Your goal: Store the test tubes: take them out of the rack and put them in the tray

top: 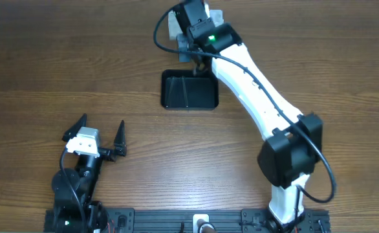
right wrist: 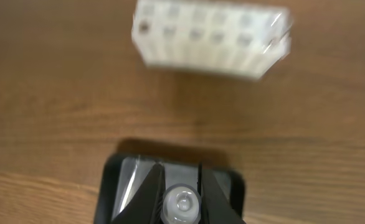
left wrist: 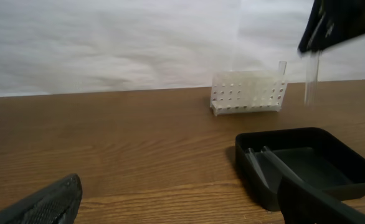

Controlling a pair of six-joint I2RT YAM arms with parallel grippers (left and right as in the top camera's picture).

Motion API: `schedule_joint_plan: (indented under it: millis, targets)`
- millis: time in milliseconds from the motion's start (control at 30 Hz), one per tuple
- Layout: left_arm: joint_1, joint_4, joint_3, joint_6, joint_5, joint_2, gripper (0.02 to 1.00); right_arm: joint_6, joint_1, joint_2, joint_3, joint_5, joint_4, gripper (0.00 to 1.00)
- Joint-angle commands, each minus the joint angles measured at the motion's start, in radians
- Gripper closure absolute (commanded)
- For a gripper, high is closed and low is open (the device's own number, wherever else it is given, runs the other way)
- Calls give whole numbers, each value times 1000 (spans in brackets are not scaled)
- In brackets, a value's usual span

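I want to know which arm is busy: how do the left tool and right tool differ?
The left tool is open and empty; the right tool is shut on a test tube. The left tool sits near its base; the right tool is out over the tray. Both are black.

Wooden table (top: 60,52); 1 black tray (top: 189,107) and 1 white rack (left wrist: 248,93) sit on it, apart.

Racks: one (left wrist: 245,93) counted. Trays: one (left wrist: 246,162) counted, one compartment seen. Four tubes counted: first test tube (left wrist: 309,84) held in right hand (right wrist: 182,186), second test tube (left wrist: 282,70) stood in rack, other two lying in tray. Hands: two counted, incl. left hand (top: 102,121).
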Motion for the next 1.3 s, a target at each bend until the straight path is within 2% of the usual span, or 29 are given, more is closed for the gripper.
schedule_joint_plan:
  millis: [33, 300, 733, 1167, 1300]
  targets:
    - [6, 0, -6, 14, 13, -6, 20, 30, -10, 61, -29, -31, -29, 945]
    - [6, 0, -6, 14, 13, -6, 18, 57, -11, 118, -41, -30, -37, 958]
    - [6, 0, -6, 14, 12, -6, 18, 97, -5, 192, -69, -25, -32, 923]
    - [6, 0, -6, 15, 13, -6, 18, 100, -4, 193, -105, -31, 0, 785]
    - [6, 0, -6, 15, 12, -6, 18, 100, -4, 193, -105, -31, 3, 709]
